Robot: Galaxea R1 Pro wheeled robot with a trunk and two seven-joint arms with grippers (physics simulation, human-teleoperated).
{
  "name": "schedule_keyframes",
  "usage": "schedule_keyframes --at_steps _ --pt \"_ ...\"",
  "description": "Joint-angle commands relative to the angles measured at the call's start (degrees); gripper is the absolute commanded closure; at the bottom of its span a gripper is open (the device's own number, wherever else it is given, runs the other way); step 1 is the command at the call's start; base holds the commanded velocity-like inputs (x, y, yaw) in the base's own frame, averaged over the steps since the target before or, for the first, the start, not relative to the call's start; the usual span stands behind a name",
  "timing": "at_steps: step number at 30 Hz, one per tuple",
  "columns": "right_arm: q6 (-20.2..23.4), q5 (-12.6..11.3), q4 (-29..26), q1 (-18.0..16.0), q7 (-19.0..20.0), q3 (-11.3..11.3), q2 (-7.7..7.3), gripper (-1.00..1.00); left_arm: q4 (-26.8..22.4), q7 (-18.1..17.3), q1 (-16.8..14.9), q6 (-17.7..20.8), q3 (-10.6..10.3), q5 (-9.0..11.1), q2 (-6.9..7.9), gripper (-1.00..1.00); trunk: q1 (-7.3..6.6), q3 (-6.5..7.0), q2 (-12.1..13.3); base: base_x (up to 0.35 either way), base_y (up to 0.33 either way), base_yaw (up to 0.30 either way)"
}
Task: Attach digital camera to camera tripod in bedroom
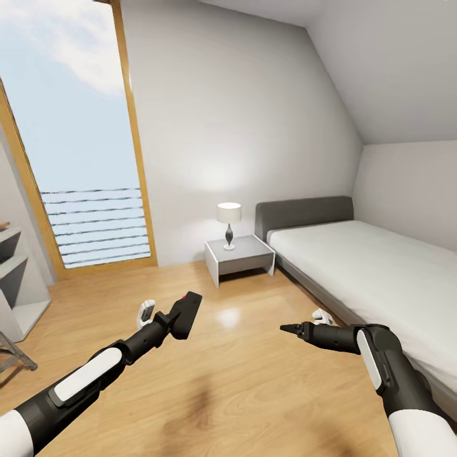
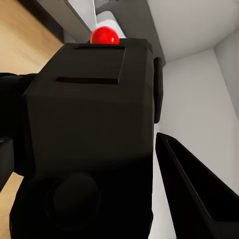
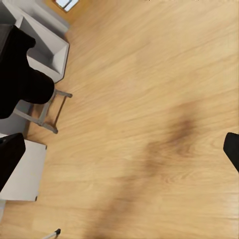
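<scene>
Black and boxy, the digital camera [image 1: 185, 313] sits clamped in my left hand [image 1: 172, 320] above the floor [image 1: 254, 381], left of the bed [image 1: 374, 266]; rigid, probably light, best gripped by its flat sides.

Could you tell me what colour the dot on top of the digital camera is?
Red dot, clearest in the left wrist view.

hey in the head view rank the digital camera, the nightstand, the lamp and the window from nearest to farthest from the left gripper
1. Digital camera: held in the left gripper.
2. Nightstand: ahead, beside the bed.
3. Lamp: on top of the nightstand; too close to the nightstand to call.
4. Window: far wall, ahead and left.
</scene>
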Motion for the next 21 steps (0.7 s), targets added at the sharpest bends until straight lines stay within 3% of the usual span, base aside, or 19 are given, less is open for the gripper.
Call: schedule_keyframes --at_steps 1,21 --pt "0.43 -0.28 -0.01 -0.04 -0.06 -0.06 0.00 -1.00 0.02 -0.33 -0.09 0.02 -0.17 0.49 0.06 1.00 -0.23 0.12 0.39 0.000 0.000 0.000" --pt "0.43 -0.26 -0.01 -0.04 -0.05 -0.14 0.00 -1.00 0.24 -0.33 -0.08 0.02 -0.14 1.88 0.15 1.00 -4.63 3.71 8.41 0.000 0.000 0.000"
